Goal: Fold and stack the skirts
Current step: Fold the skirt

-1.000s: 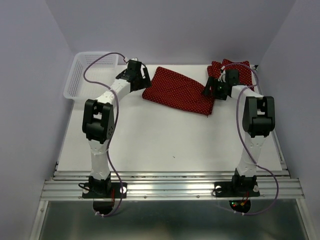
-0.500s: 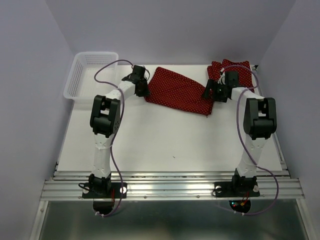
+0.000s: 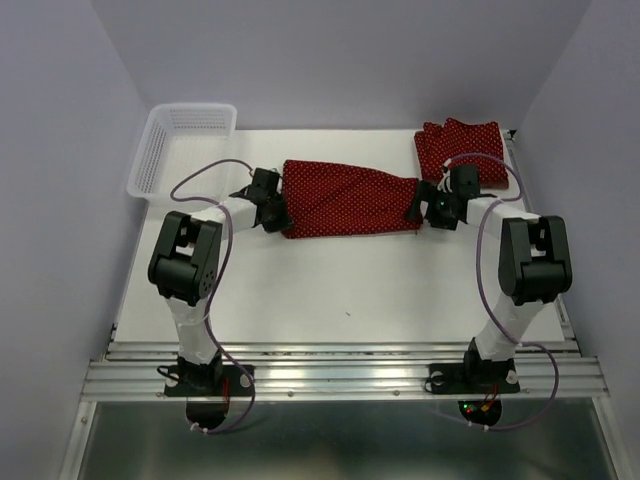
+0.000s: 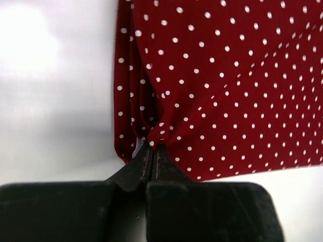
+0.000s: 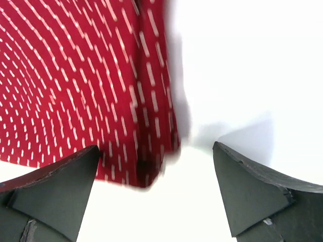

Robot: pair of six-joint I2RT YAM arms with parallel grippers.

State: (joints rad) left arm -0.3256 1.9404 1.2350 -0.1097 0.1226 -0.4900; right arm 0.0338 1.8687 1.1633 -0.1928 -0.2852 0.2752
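From the top external view, a dark red dotted skirt (image 3: 345, 198) is lying spread across the white tabletop (image 3: 330, 290), running left to right in the far half, nearer the far edge than the near one. The left gripper (image 3: 273, 207) is sitting at the skirt's left end, its arm bending in from the near left. The right gripper (image 3: 424, 206) is standing at the skirt's right end, with its arm reaching up along the right edge. A pile of more dotted red skirts (image 3: 460, 147) is resting in the far right corner, just beyond the right gripper and apart from the spread skirt. A white lattice basket (image 3: 160, 160) is sitting at the far left corner, hanging partly over the left edge.

In the left wrist view, the left gripper (image 4: 153, 147) is pinching a small gather of the dotted skirt (image 4: 227, 75) near its lower left corner; the black jaws are pressing together with cloth puckering between the tips. Folds are fanning upward from the pinch, and bare tabletop is showing to the left.

In the right wrist view, the right gripper (image 5: 155, 151) is standing wide apart, holding nothing. The skirt's (image 5: 75, 75) corner is lying between the two fingers, blurred, with white tabletop filling the right side. Whether either finger is touching the cloth cannot be told.
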